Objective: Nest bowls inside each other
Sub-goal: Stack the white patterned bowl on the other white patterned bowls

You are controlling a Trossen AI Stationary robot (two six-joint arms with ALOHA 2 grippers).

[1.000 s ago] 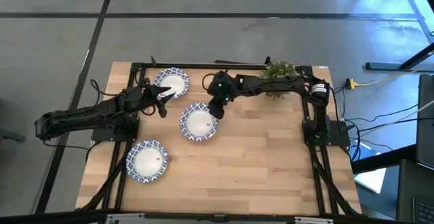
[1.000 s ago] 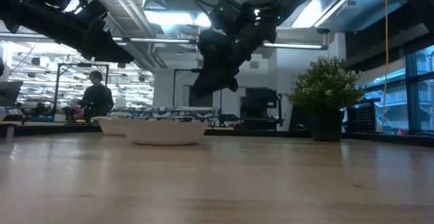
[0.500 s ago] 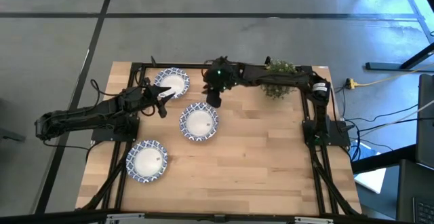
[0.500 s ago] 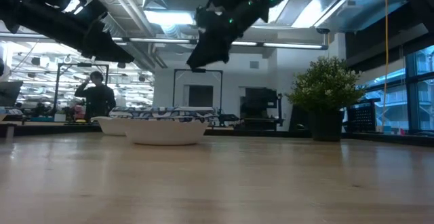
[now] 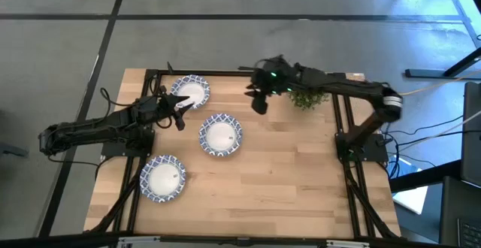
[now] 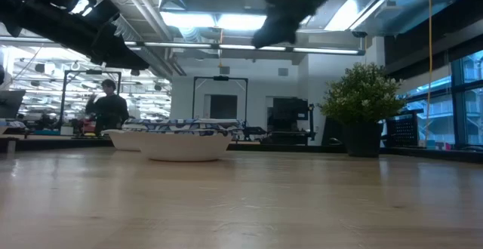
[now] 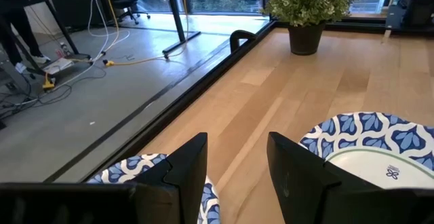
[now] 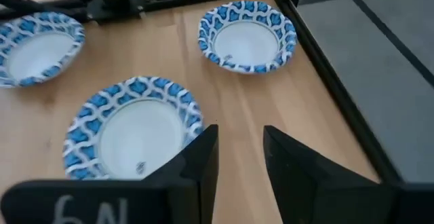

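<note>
Three blue-and-white rimmed bowls rest on their bases on the wooden table: a far-left bowl, a middle bowl and a near-left bowl. My left gripper is open and hangs above the table between the far-left and middle bowls; its wrist view shows one bowl on one side of the gripper and another bowl's rim on the other. My right gripper is open and high over the far edge, right of the bowls. In its wrist view, my right gripper has all three bowls ahead of it, the middle bowl nearest.
A small potted plant stands at the far right of the table, just right of my right gripper. Black frame rails run along the table's sides. Bare wood fills the near and right part. A person stands in the room beyond.
My right gripper has risen from just above the middle bowl's far rim and swung toward the table's far-right, toward the plant. In the low view it has climbed to the top of the picture. The bowls have stayed in place.
</note>
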